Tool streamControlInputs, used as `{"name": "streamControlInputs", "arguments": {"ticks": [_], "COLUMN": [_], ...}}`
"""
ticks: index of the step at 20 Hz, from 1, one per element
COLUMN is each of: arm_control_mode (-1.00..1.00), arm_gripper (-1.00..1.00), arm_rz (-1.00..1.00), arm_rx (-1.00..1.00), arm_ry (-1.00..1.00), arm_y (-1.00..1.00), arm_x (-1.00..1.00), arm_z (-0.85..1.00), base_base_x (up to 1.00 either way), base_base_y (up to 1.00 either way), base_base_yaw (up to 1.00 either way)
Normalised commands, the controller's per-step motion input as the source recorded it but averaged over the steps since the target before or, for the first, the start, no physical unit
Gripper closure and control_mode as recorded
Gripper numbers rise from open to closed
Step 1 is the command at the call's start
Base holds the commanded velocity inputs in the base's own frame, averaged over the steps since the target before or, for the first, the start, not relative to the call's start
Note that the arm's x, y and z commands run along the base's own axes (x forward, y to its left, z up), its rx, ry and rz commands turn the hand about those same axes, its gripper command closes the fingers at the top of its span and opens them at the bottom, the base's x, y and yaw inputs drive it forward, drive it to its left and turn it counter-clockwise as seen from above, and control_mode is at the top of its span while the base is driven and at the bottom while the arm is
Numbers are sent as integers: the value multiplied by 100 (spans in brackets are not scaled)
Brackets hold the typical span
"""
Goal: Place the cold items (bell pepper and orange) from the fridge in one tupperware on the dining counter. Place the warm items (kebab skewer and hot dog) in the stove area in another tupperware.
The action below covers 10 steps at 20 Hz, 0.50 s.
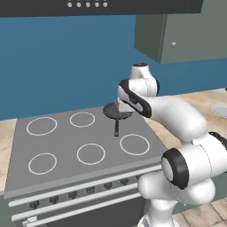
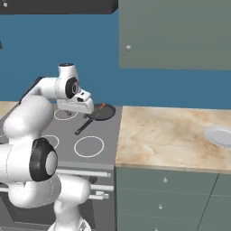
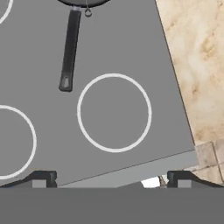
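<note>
Jaws wide open, holding nothing | gripper (image 3: 111,179) above stove (image 1: 62,168), short of pan (image 2: 100,112) | progress: warm food in pan not yet picked

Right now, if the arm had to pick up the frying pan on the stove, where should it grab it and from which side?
Grip the pan by its long straight handle, coming down from above. The handle lies flat on the stove, pointing toward the front edge with bare surface on both sides, so the open gripper can straddle it across its narrow width. The round bowl looks too wide to clamp.
</note>
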Motion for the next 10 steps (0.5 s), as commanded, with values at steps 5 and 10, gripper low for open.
{"name": "streamControlInputs", "arguments": {"ticks": [5,10], "arm_control_mode": [-100,-100], "arm_gripper": [-100,-100], "arm_rz": [-1,-3], "arm_rx": [-2,-1], "arm_ry": [8,10], "arm_y": [0,0], "arm_x": [100,100], "arm_z": [-16,-31], "base_base_x": [0,0], "base_base_y": [0,0], "base_base_yaw": [0,0]}}
